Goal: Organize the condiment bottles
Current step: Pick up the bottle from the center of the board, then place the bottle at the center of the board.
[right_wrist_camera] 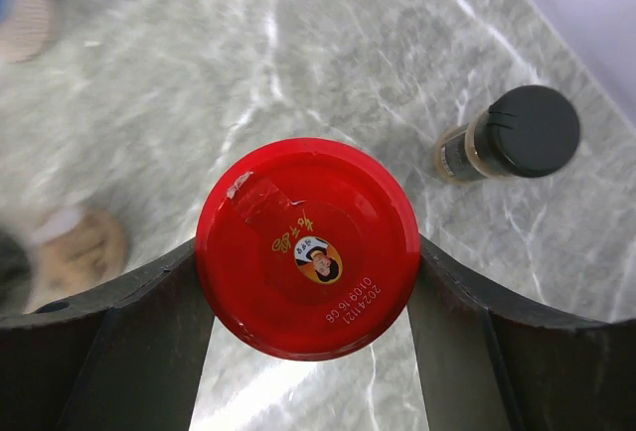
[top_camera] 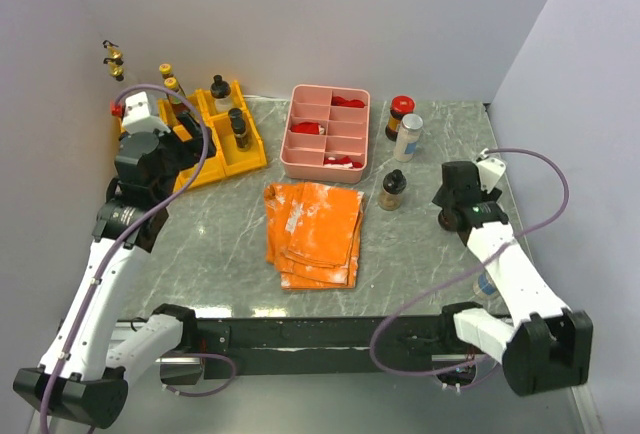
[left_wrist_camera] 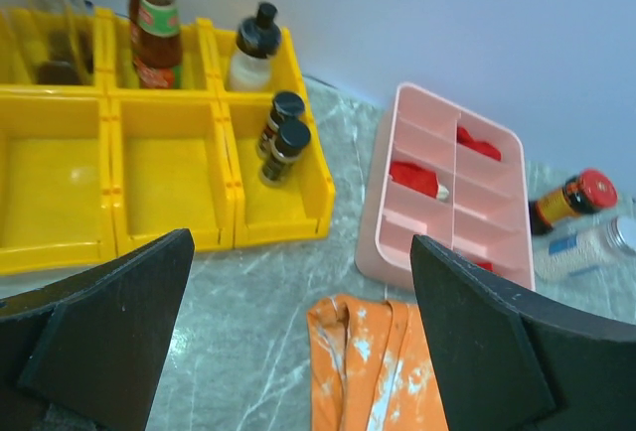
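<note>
Gripping a red-capped jar (right_wrist_camera: 308, 247) near the worktop's (top_camera: 420, 254) right edge with our right fingers (right_wrist_camera: 99, 352), we held our left fingers (left_wrist_camera: 99, 332) open.

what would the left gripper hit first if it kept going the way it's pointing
Can't be told: depth is unclear, so neither how steeply it points nor how its line runs relative to the yellow bin's right compartment, where two black-capped bottles sit, can be read.

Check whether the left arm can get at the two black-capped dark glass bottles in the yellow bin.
Probably yes: the left fingers are open and empty, and the two black-capped dark glass bottles sit just ahead in the open-topped yellow bin, with nothing between.
</note>
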{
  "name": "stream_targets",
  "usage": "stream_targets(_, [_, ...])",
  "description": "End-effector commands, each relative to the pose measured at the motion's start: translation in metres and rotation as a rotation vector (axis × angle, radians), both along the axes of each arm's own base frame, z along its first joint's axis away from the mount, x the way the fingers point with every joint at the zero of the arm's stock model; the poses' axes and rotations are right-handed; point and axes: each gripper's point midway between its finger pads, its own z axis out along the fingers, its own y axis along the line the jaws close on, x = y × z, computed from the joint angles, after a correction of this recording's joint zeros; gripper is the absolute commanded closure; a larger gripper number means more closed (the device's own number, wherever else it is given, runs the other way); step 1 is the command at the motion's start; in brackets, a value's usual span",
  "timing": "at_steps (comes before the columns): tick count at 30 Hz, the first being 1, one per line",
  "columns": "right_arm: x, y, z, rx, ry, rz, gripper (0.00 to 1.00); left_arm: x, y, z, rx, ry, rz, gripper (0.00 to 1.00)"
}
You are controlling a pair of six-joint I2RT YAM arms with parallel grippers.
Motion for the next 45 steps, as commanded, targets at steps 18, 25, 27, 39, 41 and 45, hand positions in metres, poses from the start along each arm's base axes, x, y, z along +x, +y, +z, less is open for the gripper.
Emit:
stream_targets(18, [-0.005,0.334,0.170,0.157,-0.391,0.880,0.68,-0.053,0.083,0.047,-0.136,-0.250,0.456,0.04])
stream_targets(25, [-0.021,0.456,0.148,0.223,-0.394,1.123,0.67,-0.064,0.087,0.051,-0.141,-0.303,0.455,0.04])
stream_targets(27, [-0.025,0.483,0.135,0.213,-0.377,1.169,0.66,-0.061,0.084,0.050,-0.131,-0.293,0.439,0.04])
stream_targets(39, [-0.036,0.551,0.072,0.225,-0.349,1.287,0.58,-0.048,0.071,0.042,-0.084,-0.254,0.366,0.04])
stream_targets(41, [-0.038,0.555,0.060,0.209,-0.328,1.299,0.52,-0.046,0.066,0.042,-0.081,-0.252,0.340,0.03])
stream_targets(45, [-0.032,0.553,0.047,0.167,-0.315,1.282,0.38,-0.040,0.059,0.035,-0.082,-0.214,0.307,0.04])
